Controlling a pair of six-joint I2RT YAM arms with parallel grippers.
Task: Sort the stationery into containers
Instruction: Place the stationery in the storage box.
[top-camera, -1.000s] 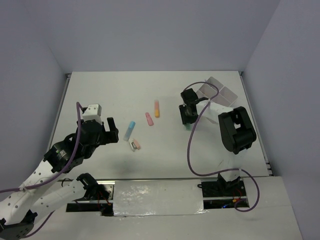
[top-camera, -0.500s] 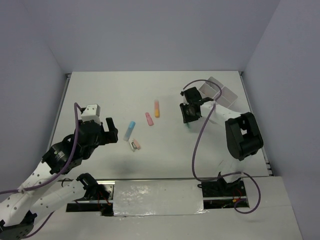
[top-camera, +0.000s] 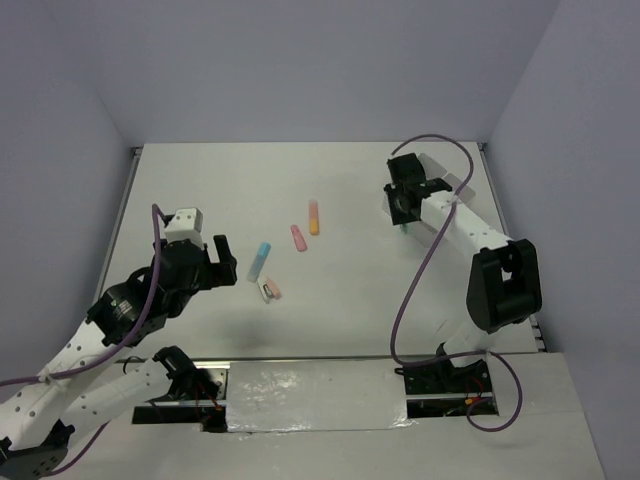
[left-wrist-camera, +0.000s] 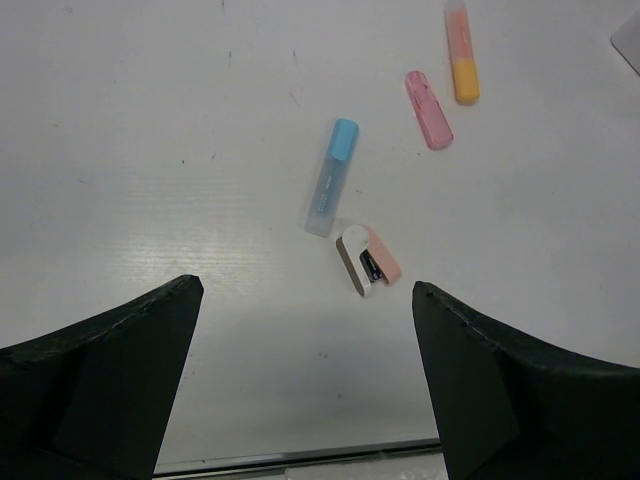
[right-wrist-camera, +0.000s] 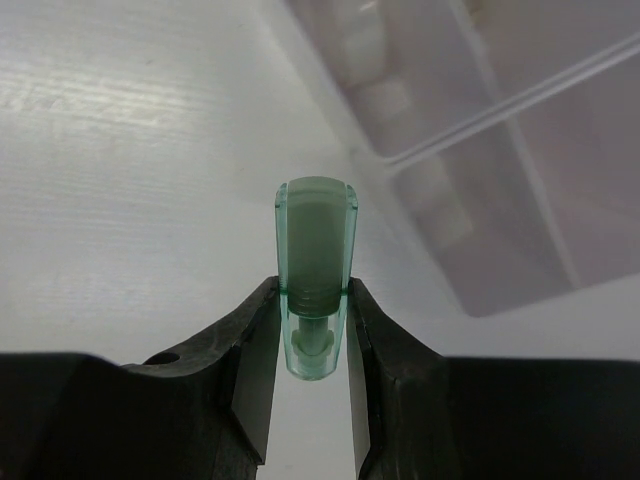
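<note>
My right gripper clamps the green piece, long axis running out along the fingers. The tray lies just ahead-right, not yet under it, and my left gripper, jaws wide, hangs well apart.

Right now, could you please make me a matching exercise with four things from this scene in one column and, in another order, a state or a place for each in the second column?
Column 1
1. left gripper
2. right gripper
3. blue piece
4. orange piece

Column 2
A. lies on the table right beside the pink piece
B. shut on the green piece
C. open, holding nothing
D. lies on the table just beside the small pink and white item

Pairs: 1-C, 2-B, 3-D, 4-A
</note>
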